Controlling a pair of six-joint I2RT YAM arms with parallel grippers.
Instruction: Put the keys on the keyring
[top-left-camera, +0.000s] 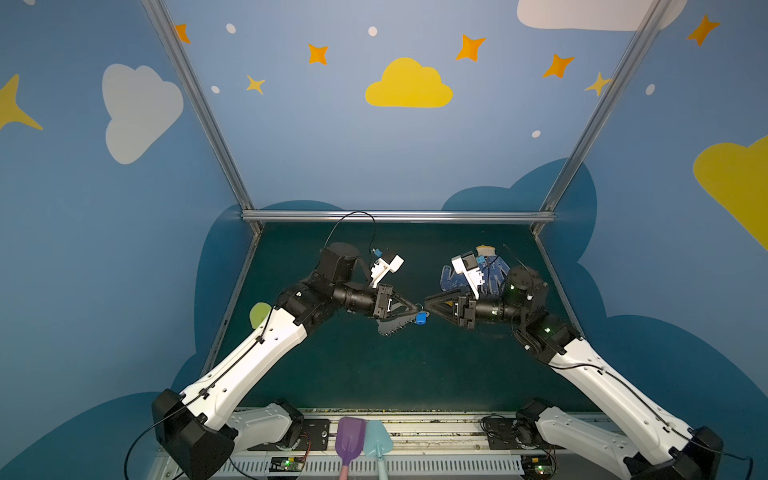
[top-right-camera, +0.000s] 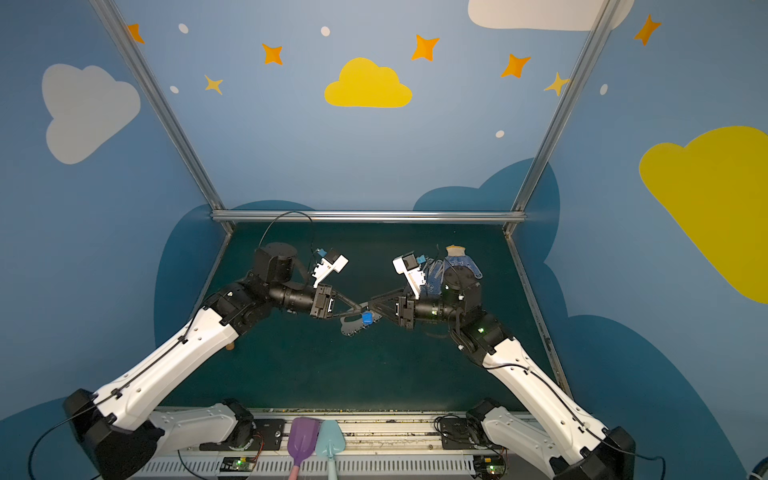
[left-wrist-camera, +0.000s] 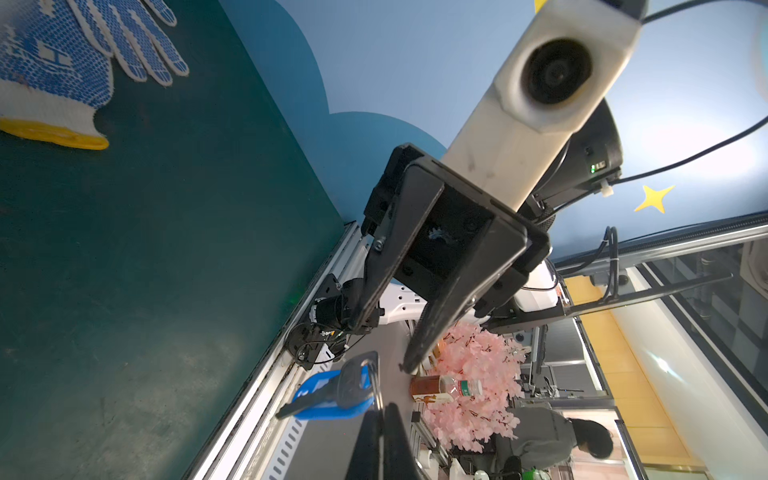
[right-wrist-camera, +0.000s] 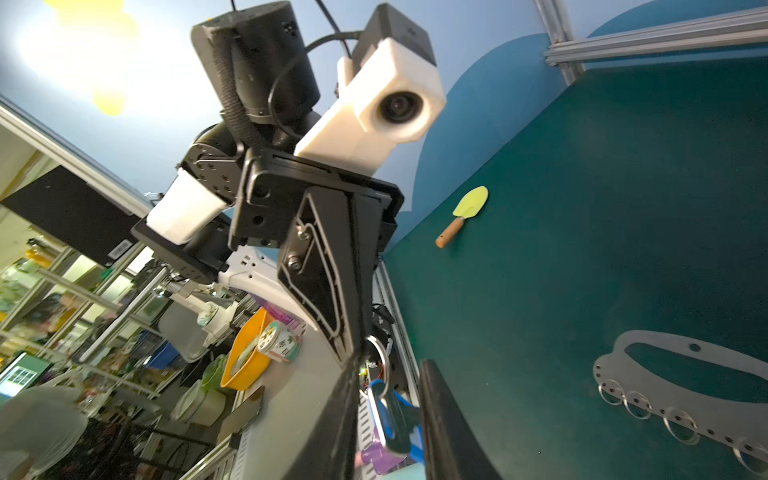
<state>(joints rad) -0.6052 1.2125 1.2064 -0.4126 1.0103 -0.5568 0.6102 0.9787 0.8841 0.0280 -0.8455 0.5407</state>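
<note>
And the left gripper (top-left-camera: 416, 309) was pinched shut on the keys (right-wrist-camera: 392, 419), which dangled just below its tips, squarely between the parted jaws of the right gripper (right-wrist-camera: 388, 365), not clearly clamped. The keyring (right-wrist-camera: 685, 374) lay flat beneath both, untouched.

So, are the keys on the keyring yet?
Off: silver key with blue tag hangs from left gripper, apart from the flat grey ringed plate.

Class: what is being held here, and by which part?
The left gripper pinches the keys by their small ring; the right gripper's jaws flank them, grip unclear.
</note>
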